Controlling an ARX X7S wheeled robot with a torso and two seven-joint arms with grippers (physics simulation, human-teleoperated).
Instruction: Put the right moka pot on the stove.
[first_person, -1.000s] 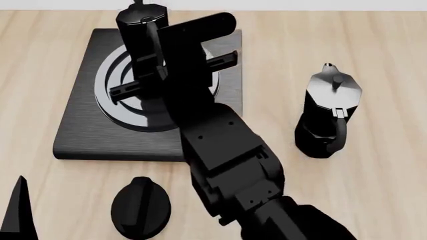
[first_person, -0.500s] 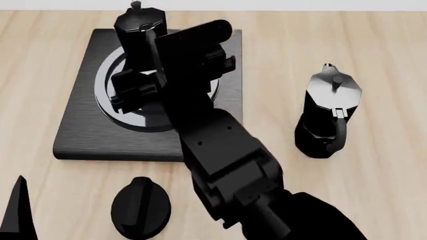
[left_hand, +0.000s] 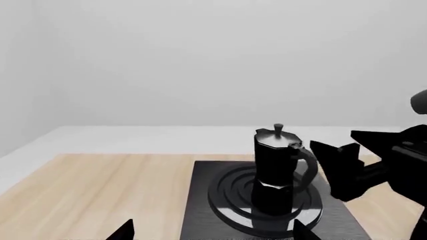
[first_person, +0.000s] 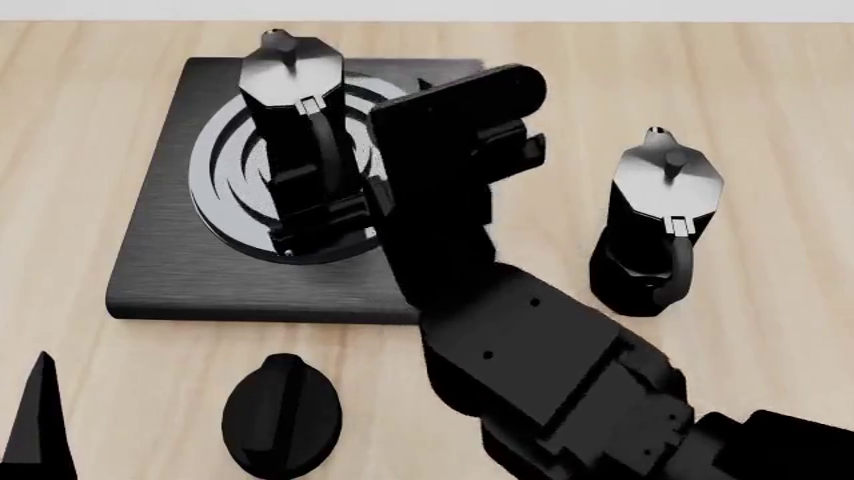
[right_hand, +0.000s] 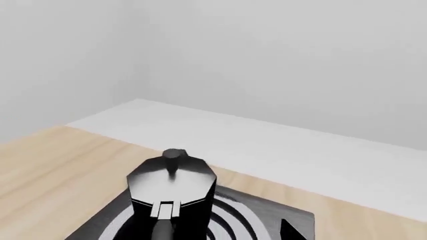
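Observation:
A glossy black moka pot (first_person: 291, 120) stands upright on the stove's ring burner (first_person: 220, 170); it also shows in the left wrist view (left_hand: 275, 170) and the right wrist view (right_hand: 172, 195). My right gripper (first_person: 407, 195) is open just beside it on the handle side, with its fingers (left_hand: 340, 162) apart from the pot. An identical moka pot (first_person: 661, 220) stands on the table to the right of the stove (first_person: 160, 270). My left gripper (first_person: 38, 425) is open and empty at the near left, facing the stove (left_hand: 200, 210).
A small black oval knob (first_person: 280, 412) lies on the wooden table (first_person: 747, 100) in front of the stove. My right arm (first_person: 534, 340) reaches across the middle, between the stove and the pot on the table. A white wall stands behind the table.
The pot on the stove now shows nearer the burner's middle, lower in the view. My right gripper has shifted to the right and back from it. The pot on the table has not moved.

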